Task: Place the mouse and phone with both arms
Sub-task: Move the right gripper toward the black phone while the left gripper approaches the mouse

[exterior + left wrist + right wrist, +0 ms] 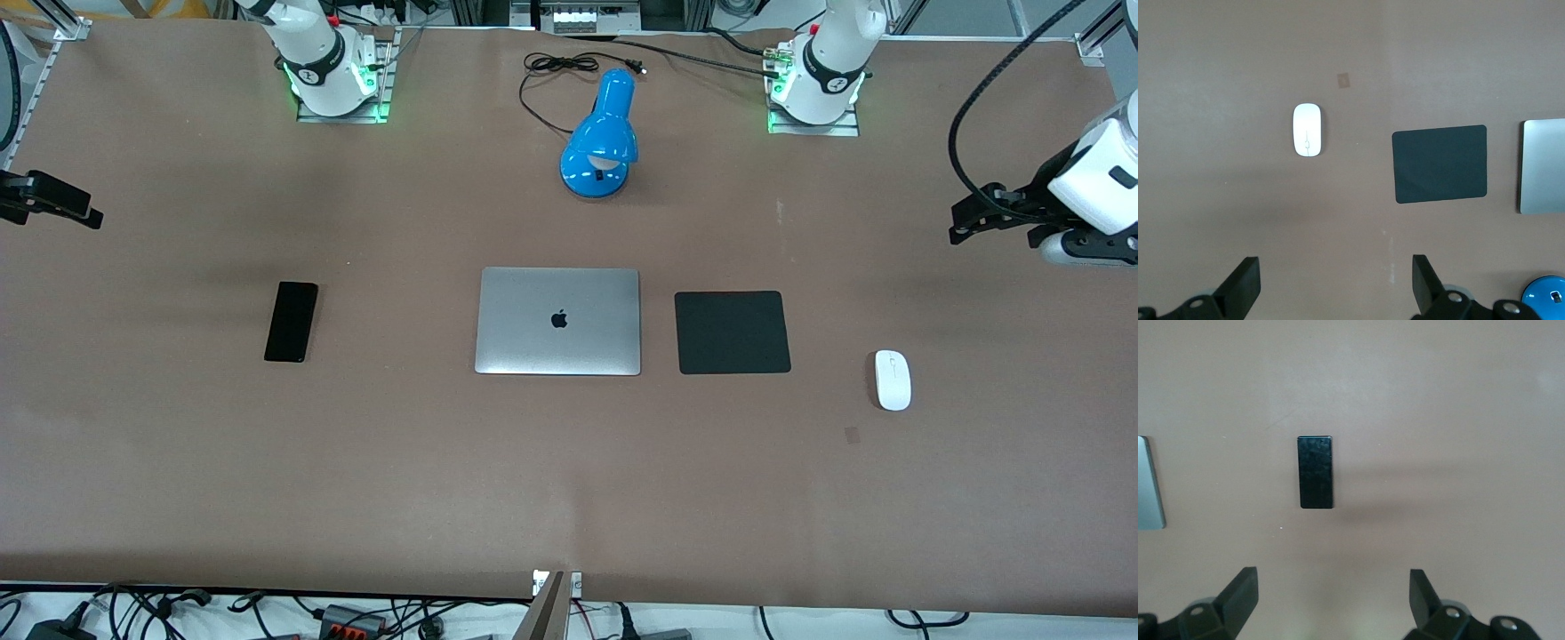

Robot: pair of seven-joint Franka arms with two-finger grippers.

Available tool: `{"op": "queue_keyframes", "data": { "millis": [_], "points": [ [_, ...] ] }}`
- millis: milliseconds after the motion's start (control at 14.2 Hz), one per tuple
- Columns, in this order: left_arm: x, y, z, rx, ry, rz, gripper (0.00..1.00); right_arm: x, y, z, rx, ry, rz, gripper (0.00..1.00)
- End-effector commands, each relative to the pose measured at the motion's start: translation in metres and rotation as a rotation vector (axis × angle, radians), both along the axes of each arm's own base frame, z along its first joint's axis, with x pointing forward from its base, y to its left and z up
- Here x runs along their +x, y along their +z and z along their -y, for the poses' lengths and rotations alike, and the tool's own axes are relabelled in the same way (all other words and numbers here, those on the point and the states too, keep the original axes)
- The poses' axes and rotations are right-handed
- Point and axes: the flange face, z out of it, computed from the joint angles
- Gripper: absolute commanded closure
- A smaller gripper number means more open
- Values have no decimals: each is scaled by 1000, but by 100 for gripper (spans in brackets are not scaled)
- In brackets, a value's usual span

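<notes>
You have nothing placed yet. The right gripper point(1331, 593) hangs with jaws spread, empty, over the bench point(178, 444) at its arm's end; the phone point(291, 321) lies flat there, the mouse point(893, 380) beside the mouse pad point(732, 332). The left gripper point(1336, 280) hangs released. Both arms are cut off.

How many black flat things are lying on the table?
2: the phone lies toward the right arm's end of the table; the square pad lies beside the laptop, between it and the mouse.
</notes>
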Motion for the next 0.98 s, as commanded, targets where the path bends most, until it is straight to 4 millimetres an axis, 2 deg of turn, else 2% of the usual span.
{"op": "queue_keyframes", "data": {
  "millis": [0,211,422,562,703,844,914],
  "points": [
    [-3,8,2,-17,-19,5,0,0,7,-2,-19,8,-8,0],
    [-4,9,0,-18,-14,6,0,1,6,-1,-23,8,-9,0],
    [-3,9,3,-10,-10,6,0,3,-3,1,-21,10,-30,0],
    [-3,7,2,-7,-7,3,0,10,-28,4,-12,9,-92,0],
    [7,-10,-2,-12,-8,-27,0,6,-47,6,-5,5,-181,0],
    [10,-17,-10,-19,14,-41,0,15,-82,13,-35,-5,-256,0],
    [15,-29,-22,-19,31,-61,0,24,-100,13,-26,-5,-268,0]
  ]
}}
